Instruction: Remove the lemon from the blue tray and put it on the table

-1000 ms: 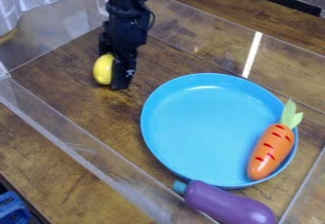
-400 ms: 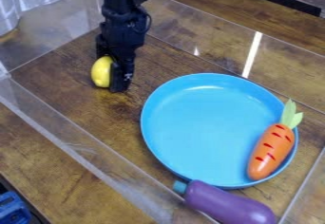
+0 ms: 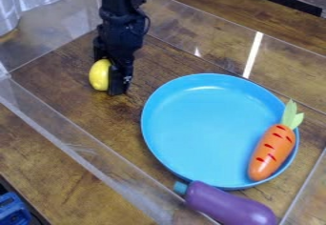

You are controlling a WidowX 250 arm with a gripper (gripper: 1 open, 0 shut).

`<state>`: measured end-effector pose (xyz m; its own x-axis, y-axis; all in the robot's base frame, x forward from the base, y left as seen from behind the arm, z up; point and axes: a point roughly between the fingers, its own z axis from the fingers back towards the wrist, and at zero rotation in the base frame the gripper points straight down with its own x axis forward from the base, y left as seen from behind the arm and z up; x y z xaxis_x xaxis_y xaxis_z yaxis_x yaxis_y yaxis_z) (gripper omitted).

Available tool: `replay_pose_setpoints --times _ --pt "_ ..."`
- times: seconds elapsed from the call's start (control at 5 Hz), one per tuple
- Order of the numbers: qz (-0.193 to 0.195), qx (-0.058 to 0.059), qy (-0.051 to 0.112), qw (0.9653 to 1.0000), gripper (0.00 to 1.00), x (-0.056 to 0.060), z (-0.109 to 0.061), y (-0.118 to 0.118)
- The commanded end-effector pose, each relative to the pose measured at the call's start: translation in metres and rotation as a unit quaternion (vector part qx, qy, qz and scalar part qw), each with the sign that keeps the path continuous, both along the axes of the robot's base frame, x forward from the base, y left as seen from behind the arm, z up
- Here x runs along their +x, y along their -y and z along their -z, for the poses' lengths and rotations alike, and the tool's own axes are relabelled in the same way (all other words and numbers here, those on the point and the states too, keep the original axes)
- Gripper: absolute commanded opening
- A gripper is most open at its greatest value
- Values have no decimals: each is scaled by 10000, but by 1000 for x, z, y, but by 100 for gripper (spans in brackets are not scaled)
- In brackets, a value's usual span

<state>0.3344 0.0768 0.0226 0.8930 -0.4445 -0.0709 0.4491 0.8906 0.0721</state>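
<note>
The claw (image 3: 111,76) is being held closed, pointing down, with the lemon gripped. The lemon (image 3: 99,73) is being held in the gripper, well outside the blue tray (image 3: 211,124), not yet let go.

We see a dark brown wooden worktop (image 3: 204,33) edged by clear acrylic walls. In the gripper (image 3: 112,81), on its left in the picture, the lemon (image 3: 99,73) is held between the fingers. The blue tray (image 3: 204,124) lies near the gripper's right, and the purple eggplant (image 3: 230,206) well below it.
</note>
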Motion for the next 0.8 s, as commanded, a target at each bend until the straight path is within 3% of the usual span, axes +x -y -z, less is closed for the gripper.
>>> replay_pose_setpoints --times 0.0,0.4,0.6 --pt "-269 106 377 9989 0 16 -20 -12" --pt "-331 149 502 9981 0 24 -22 -29" --pt "-356 129 546 9978 100 28 -18 -37"
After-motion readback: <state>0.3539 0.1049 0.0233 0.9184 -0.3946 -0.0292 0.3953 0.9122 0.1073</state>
